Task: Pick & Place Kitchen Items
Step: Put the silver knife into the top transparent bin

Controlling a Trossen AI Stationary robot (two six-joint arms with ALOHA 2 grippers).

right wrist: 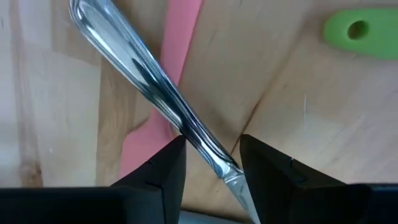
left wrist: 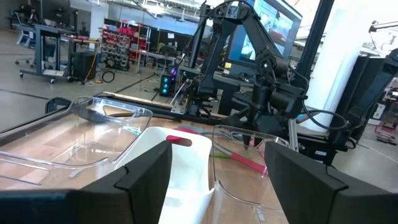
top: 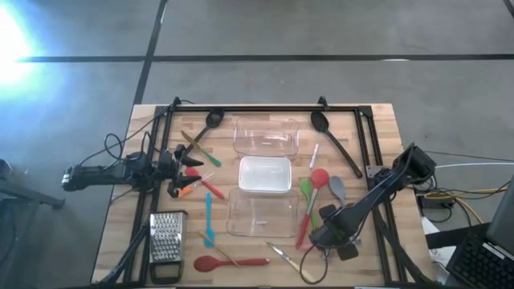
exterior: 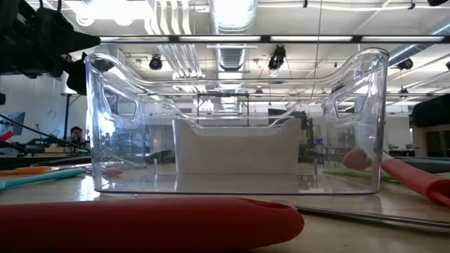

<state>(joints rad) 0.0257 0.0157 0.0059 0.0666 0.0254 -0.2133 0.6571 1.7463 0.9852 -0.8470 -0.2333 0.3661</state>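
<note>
The right gripper (right wrist: 211,158) is reaching down near the bench's front right corner, its narrowly parted jaws straddling a metal utensil handle (right wrist: 149,74) lying across a red spatula handle (right wrist: 165,93) without visibly clamping it, while the left gripper (top: 178,170) is hovering partly open and empty by the left edge.

Two dark jointed arms, black cables trailing, each claw with blocky matte-black fingers (right wrist: 155,174)
</note>
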